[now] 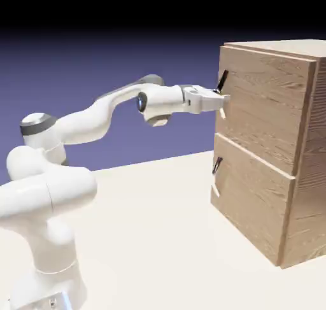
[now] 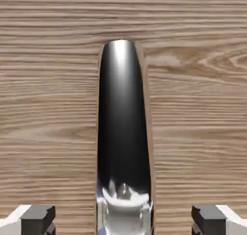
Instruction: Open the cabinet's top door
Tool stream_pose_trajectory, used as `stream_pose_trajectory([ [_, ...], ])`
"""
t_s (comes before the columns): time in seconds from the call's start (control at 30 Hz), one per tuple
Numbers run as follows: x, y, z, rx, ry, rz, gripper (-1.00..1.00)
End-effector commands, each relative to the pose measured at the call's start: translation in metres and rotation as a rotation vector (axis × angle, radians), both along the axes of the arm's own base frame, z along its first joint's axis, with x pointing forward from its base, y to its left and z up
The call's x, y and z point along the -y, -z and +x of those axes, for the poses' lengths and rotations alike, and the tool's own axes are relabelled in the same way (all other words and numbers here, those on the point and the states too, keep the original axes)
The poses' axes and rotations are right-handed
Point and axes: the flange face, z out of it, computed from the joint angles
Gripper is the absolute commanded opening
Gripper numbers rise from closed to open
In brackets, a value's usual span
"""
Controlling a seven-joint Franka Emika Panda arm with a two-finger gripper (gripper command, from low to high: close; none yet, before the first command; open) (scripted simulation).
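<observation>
The light-brown wood-grain cabinet stands at the exterior view's right. Its top door appears flush with the cabinet front, and a slim black-and-white bar handle sits near its left edge. My gripper is right at that handle, with the arm stretched out level. In the hand view the dark, glossy handle rises up the middle against the door's wood. My gripper straddles it. The grey fingertips show well out to either side, with wood visible between each tip and the handle.
Below the top door is the lower wood panel with its own small handle. The cabinet rests on a pale table. The arm's base stands at the lower left.
</observation>
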Motion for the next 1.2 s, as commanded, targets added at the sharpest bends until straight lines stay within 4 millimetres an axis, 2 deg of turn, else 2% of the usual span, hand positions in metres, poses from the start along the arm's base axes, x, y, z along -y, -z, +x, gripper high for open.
stream_pose_trajectory([
  [0.0, 0.003, 0.0, -0.008, 0.0, -0.022, 0.0, -1.0],
  [0.27, 0.038, 0.0, -0.069, 0.0, -0.211, 0.0, -1.0],
  [0.6, 0.101, 0.0, -0.138, 0.0, -0.462, 0.0, -1.0],
  [0.87, 0.15, 0.0, -0.173, 0.0, -0.627, 0.0, -1.0],
  [1.17, 0.2, 0.0, -0.199, 0.0, -0.778, 0.0, -1.0],
])
